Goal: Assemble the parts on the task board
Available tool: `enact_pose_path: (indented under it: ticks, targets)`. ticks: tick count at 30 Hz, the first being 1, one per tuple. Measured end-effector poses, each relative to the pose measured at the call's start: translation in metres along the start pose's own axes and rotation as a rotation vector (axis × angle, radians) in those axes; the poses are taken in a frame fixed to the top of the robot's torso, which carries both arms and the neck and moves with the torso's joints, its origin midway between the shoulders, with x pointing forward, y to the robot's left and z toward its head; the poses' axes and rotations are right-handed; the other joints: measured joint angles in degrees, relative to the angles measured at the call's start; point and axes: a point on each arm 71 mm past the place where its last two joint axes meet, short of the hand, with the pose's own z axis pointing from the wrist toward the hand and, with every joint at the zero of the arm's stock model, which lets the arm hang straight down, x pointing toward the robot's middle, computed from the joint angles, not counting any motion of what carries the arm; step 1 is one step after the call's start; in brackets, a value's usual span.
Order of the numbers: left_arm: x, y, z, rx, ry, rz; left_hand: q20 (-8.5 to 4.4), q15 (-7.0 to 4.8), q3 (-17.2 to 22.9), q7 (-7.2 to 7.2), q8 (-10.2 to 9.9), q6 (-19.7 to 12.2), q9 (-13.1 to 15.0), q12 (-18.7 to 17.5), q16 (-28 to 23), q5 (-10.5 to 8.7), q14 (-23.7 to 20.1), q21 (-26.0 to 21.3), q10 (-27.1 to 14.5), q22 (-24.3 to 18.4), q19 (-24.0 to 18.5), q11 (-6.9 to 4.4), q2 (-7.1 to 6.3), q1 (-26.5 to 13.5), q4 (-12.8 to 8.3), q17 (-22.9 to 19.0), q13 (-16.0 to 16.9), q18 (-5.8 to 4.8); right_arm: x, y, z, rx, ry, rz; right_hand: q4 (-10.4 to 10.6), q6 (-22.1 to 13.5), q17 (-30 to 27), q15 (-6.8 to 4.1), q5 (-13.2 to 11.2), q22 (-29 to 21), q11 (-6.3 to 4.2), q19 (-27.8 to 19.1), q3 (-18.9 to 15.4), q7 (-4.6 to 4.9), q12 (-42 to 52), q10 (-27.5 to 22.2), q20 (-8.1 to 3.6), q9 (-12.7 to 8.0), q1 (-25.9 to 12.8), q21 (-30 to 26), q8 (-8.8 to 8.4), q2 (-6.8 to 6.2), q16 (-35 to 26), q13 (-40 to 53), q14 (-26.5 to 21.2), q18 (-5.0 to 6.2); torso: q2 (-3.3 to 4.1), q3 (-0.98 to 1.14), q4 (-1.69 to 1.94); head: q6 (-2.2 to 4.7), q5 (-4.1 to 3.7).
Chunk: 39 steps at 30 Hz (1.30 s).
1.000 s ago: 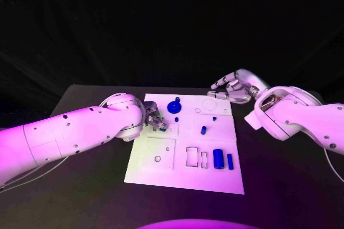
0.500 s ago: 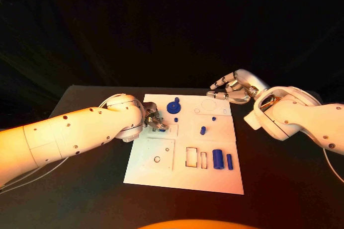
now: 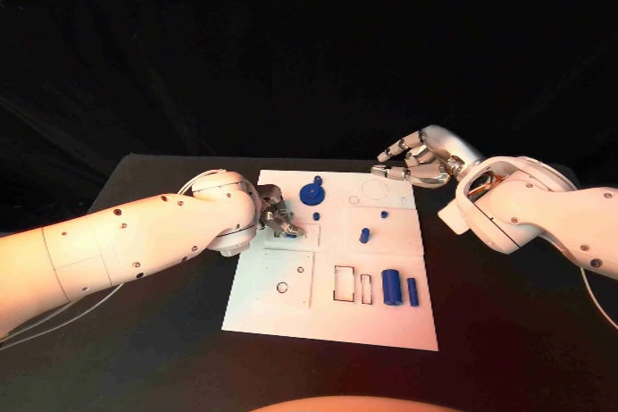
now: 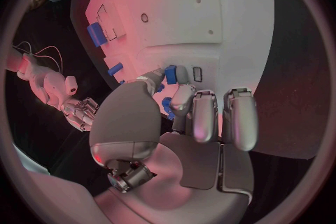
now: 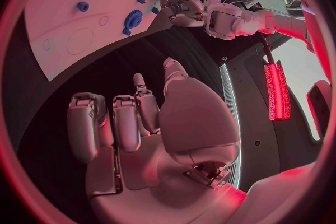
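**Q:** Comparing with a second ago, what moved?

**A:** Nothing. Left hand stays pinching a small blue part over the task board, centre-left. Right hand, upper right, remains curled, empty. Insertion likely still underway.

Left hand: head view, mostly hidden behind own forearm. Small blue part at its fingers: half covered; pinched or merely touched, cannot tell. Board: far end cut off by the wrist view's rim.
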Motion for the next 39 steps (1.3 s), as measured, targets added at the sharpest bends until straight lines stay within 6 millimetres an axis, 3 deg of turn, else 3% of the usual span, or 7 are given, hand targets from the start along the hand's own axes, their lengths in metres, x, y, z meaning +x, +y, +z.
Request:
enact_pose_path:
  ticks: [12, 39]
  targets:
    - [-0.0003, -0.0007, 0.0002, 0.001, -0.008, -0.010, 0.00, 0.00, -3.07, 0.20, -0.01, 0.20, 0.03, 0.21, 0.00, 0.00, 0.00, 0.00, 0.00, -0.01, 0.00, 0.00, 1.83, -1.24, 0.23, 0.00, 0.13, 0.00, 0.0000, -0.0002, 0.0002, 0.000, 0.000, 0.000, 0.15, 0.00, 0.04, 0.00, 0.00, 0.05, 0.00, 0.00, -0.16, 0.00, 0.00, 0.00, 0.00, -0.05, 0.00, 0.00, 0.00, 0.00, 0.00, 0.00, 0.00, 0.00, 0.02, -0.04, 0.02, 0.05, -0.23]
    - [-0.0063, 0.0078, -0.0069, -0.002, -0.020, -0.035, 0.01, 0.00, -4.04, -0.01, -0.01, 0.40, 0.13, 0.21, 0.00, 0.00, 0.00, 0.00, -0.01, -0.02, -0.01, 0.01, 2.10, -1.51, 0.25, -0.01, 0.06, 0.00, -0.0008, -0.0028, 0.0008, 0.007, -0.002, -0.003, 0.16, 0.00, 0.03, 0.00, 0.00, 0.03, 0.00, 0.00, -0.16, 0.00, 0.00, 0.00, 0.01, -0.03, -0.01, 0.00, 0.00, 0.01, 0.00, 0.03, 0.00, 0.00, -0.06, 0.00, 0.07, 0.32, -0.31]
